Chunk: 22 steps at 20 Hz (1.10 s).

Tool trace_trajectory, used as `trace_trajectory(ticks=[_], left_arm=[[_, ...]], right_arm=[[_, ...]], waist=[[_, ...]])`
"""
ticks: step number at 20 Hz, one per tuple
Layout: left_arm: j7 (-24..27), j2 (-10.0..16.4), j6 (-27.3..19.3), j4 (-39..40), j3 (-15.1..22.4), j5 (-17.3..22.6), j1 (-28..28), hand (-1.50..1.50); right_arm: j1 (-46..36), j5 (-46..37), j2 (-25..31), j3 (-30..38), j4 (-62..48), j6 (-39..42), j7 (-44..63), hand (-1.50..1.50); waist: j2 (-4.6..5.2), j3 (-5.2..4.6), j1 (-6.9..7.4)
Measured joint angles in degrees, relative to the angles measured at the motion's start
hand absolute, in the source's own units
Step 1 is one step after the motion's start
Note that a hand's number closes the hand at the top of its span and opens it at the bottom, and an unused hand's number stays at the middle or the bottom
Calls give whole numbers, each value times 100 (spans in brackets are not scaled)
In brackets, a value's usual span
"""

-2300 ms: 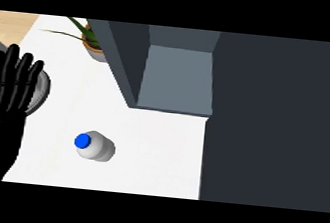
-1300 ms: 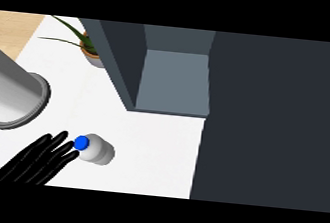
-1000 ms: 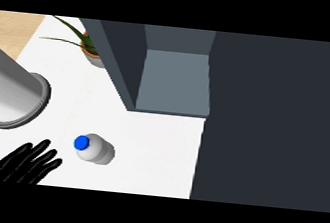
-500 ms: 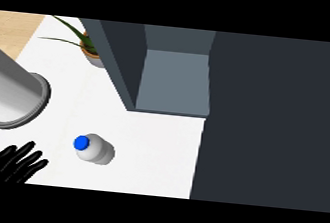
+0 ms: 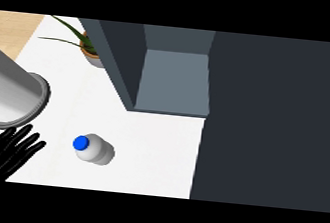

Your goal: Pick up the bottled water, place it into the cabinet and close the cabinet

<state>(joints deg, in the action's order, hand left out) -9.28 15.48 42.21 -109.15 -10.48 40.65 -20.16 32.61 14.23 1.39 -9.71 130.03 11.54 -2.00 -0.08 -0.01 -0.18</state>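
Note:
The water bottle point(image 5: 98, 153) stands on the white counter point(image 5: 157, 148), seen from above, with a blue cap and a pale body. My left hand point(image 5: 5, 152) shows at the lower left, fingers straight and spread, pointing up and right. It is left of the bottle and apart from it. A grey cylinder point(image 5: 3, 93) crosses the left edge just above the hand. The cabinet point(image 5: 172, 81) stands behind the bottle, dark grey, with its lighter inside showing. My right hand is not visible.
A large dark panel point(image 5: 278, 124) fills the right half, down to the lower edge. A potted plant point(image 5: 85, 45) sits at the back left next to the cabinet. Wooden floor point(image 5: 6, 23) shows beyond the counter's left edge.
The left hand was at the bottle's cap about a second ago. It has since drawn back to the lower left. The bottle has not moved.

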Motion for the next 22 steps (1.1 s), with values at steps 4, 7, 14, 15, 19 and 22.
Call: trace_trajectory(ticks=[4,7,14,15,19,22], left_arm=[[125,-94,85,470,-106,-373,403,-150],[387,-179,258,916,-205,-763,702,-150],[1066,-250,523,2103,-366,-1810,1403,-150],[1158,-233,576,2246,-396,-1894,1441,-150],[1621,-330,574,2889,-327,-2559,1777,-150],[1915,-351,516,3558,-326,-2908,2089,-150]], right_arm=[[29,26,16,60,-186,113,-201,-150],[169,-45,21,-15,-94,144,-262,-150],[213,-225,-40,-298,0,51,-238,-150],[278,-220,-16,-286,-32,101,-338,-150],[383,-167,53,-298,62,158,-363,-150],[368,-22,126,-133,-13,243,-440,-150]], waist=[[3,1,-8],[3,-1,-19],[5,-2,-27],[5,-3,-26],[5,-3,-35],[9,-3,-45]])
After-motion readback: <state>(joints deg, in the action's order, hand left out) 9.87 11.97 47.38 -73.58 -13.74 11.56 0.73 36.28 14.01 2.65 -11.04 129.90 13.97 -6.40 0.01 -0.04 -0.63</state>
